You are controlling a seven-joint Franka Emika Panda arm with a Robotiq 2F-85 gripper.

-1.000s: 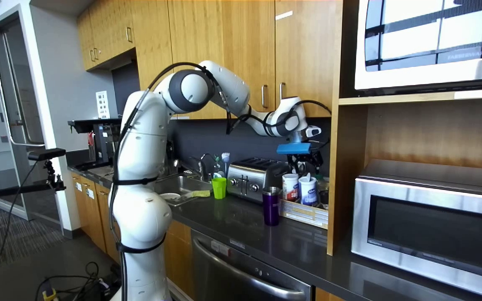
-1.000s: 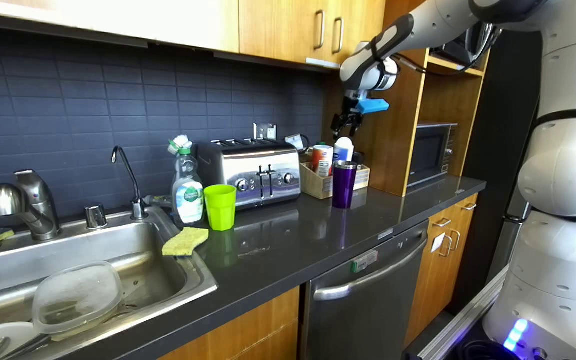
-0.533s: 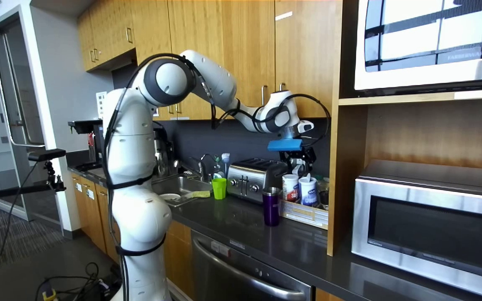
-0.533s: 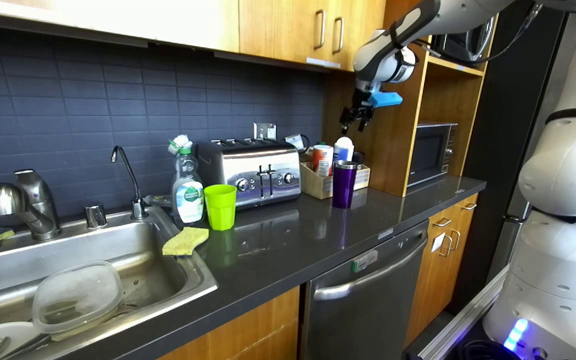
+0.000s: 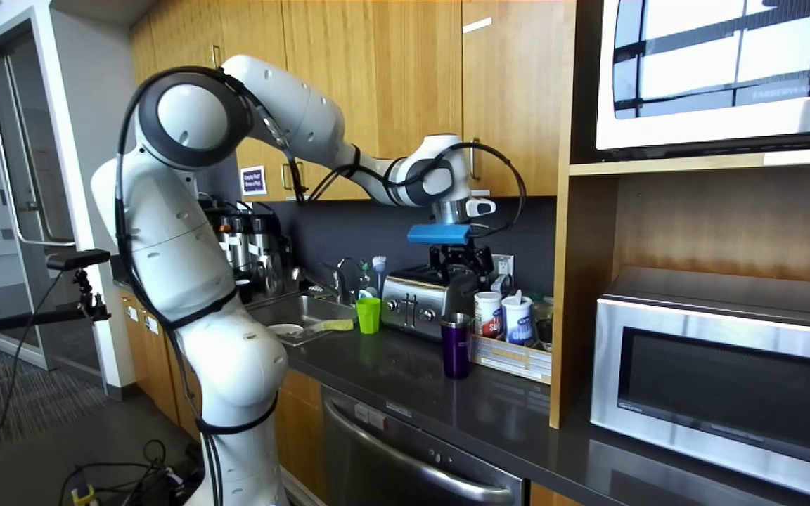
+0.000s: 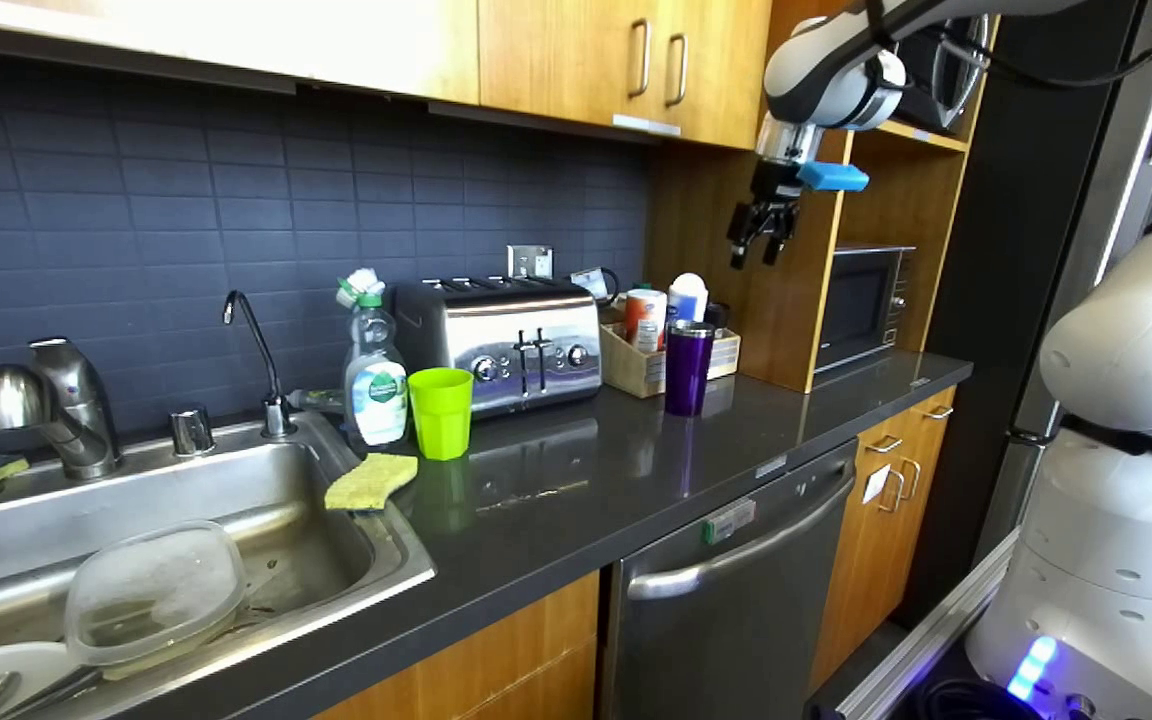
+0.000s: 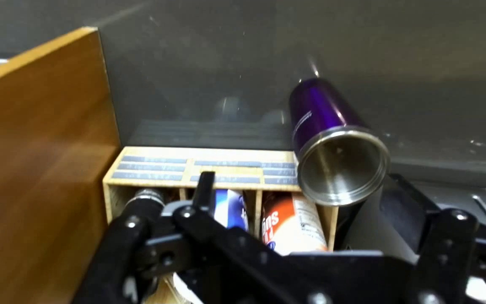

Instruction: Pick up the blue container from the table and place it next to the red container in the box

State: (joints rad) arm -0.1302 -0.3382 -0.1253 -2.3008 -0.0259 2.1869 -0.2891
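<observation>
The blue container (image 5: 519,325), with its white top, stands upright in the pale wooden box (image 5: 510,360). Directly beside it in the same box is the red container (image 5: 489,316), a thin divider (image 7: 258,213) between them in the wrist view. Both also show in an exterior view, the blue container (image 6: 686,298) to the right of the red container (image 6: 645,322). The box rests on the dark table (image 6: 576,500). My gripper (image 6: 756,252) hangs above and apart from them, open, nothing between its spread fingers (image 7: 206,185). In the wrist view the left finger partly covers the blue container.
A purple tumbler (image 6: 688,372) stands just in front of the box. The toaster (image 6: 526,345) is on one side of the box, a wooden panel (image 5: 574,281) on the other. A green cup (image 6: 441,415) stands by the sink (image 6: 336,560). Cabinets (image 5: 419,105) hang above.
The arm has drawn back toward its base, taking the open gripper from above the box out over the counter front and slightly higher. Both containers and the box have stayed put.
</observation>
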